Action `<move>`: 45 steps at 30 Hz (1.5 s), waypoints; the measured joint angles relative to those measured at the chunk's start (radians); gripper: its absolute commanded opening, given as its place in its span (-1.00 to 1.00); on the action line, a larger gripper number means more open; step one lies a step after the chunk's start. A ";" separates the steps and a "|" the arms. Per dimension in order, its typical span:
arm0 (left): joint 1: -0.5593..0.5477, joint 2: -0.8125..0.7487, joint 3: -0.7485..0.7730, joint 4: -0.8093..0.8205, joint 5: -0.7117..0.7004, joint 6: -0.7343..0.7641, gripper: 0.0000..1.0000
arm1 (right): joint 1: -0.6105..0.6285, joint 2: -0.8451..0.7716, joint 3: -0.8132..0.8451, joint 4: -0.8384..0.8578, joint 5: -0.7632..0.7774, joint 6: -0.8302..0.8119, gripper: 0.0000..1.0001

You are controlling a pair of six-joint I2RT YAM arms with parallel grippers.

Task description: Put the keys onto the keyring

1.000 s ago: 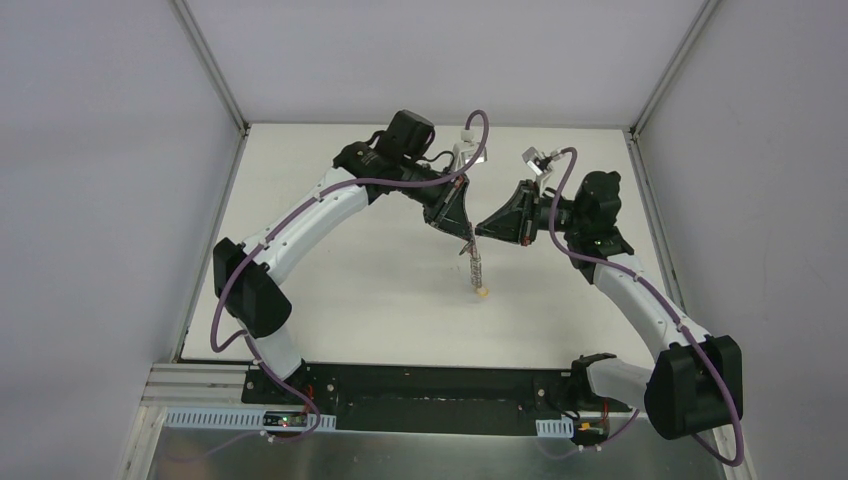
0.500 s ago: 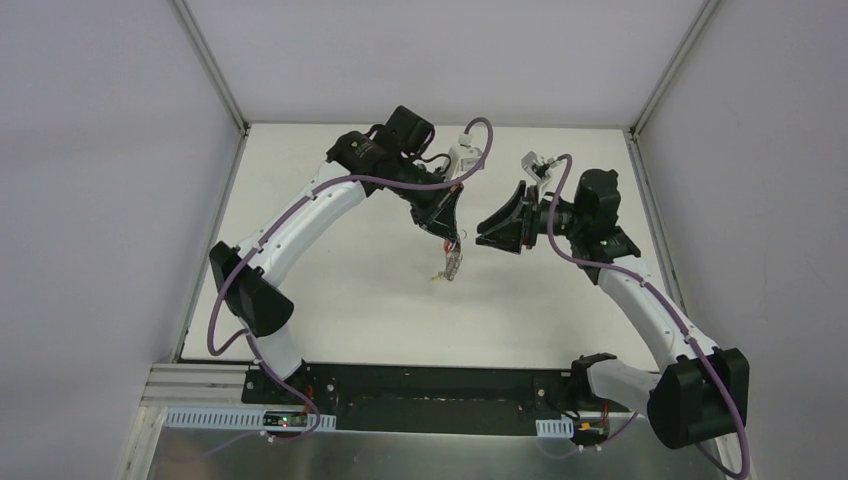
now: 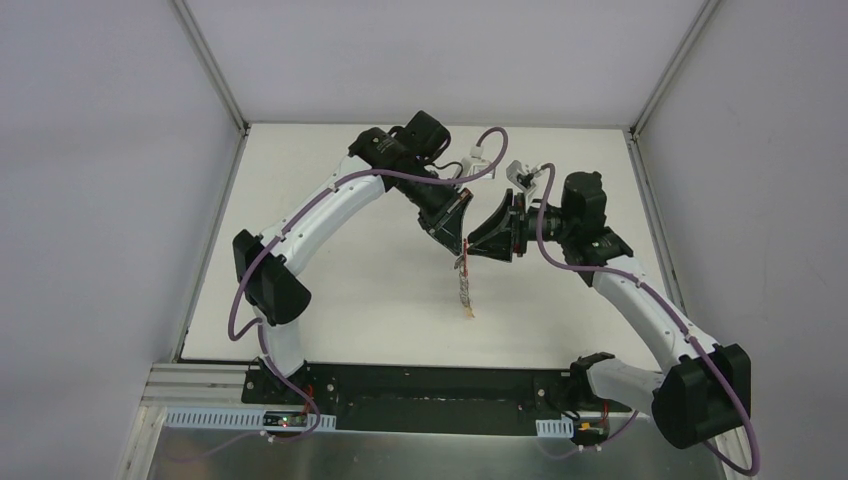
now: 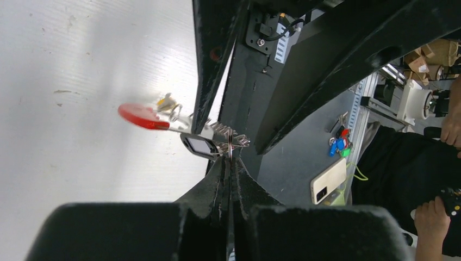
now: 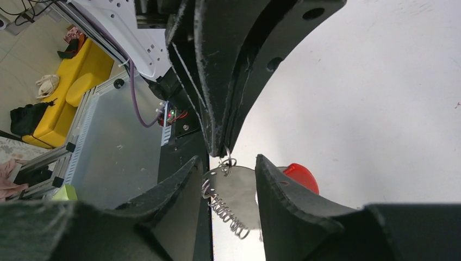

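Over table [image 3: 350,280] | left end effector [image 4: 230,159] pinches keys [image 3: 464,288] | right end effector [image 5: 228,166] open astride | red strap [image 4: 142,116] plain at wrists, unclear overhead

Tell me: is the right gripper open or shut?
Open: the right gripper has its fingers apart on either side of the keys, which hang from the shut left gripper.

Overhead view from above and behind, facing down on table [image 3: 350,290], both wrist views close-up, all sharing the keys [image 3: 464,288].
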 measured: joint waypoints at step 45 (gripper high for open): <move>-0.008 -0.159 -0.233 0.241 -0.039 0.001 -0.21 | -0.050 0.023 -0.014 0.256 -0.010 0.281 -1.00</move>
